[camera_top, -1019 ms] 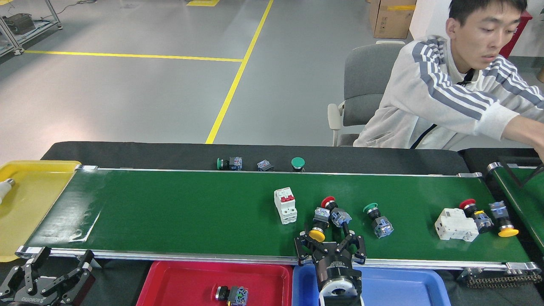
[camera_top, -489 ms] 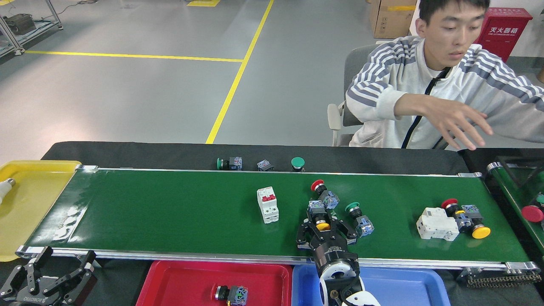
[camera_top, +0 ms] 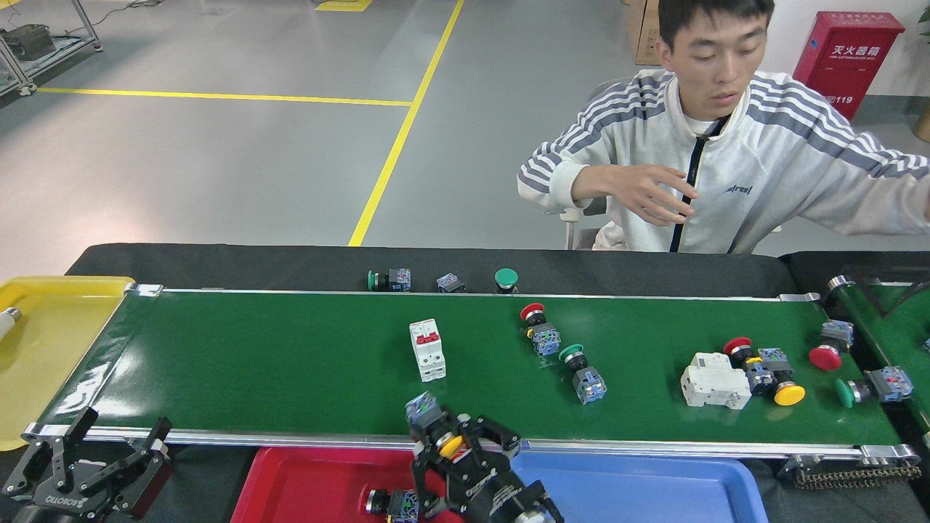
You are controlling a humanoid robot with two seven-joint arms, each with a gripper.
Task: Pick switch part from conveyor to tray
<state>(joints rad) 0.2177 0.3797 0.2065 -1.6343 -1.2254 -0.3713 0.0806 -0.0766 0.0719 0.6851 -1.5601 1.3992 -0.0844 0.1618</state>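
Observation:
The dark-green conveyor (camera_top: 254, 363) spans the view. My right gripper (camera_top: 454, 443) is shut on a yellow-button switch part (camera_top: 450, 444), whose blue-grey contact block (camera_top: 423, 408) sticks out to the upper left. It hangs over the belt's near rail, at the right end of the red tray (camera_top: 312, 483). One switch part (camera_top: 392, 503) lies in that tray. Still on the belt are a red-button switch (camera_top: 539, 328) and a green-button switch (camera_top: 583, 373). At the bottom left, off the belt, my left gripper (camera_top: 87, 465) is open and holds nothing.
Two white breakers (camera_top: 427, 350) (camera_top: 714, 380) and more button switches (camera_top: 763, 363) lie on the belt. A blue tray (camera_top: 654, 494) sits right of the red one, a yellow tray (camera_top: 43, 341) at left. A person (camera_top: 726, 167) sits behind, one hand (camera_top: 647, 192) raised. A second belt (camera_top: 894, 327) is at right.
My right gripper shut on the yellow-button switch, lifted it off the belt and carried it left and nearer, to the red tray. Parts on the belt drifted left. The person drew the arm back.

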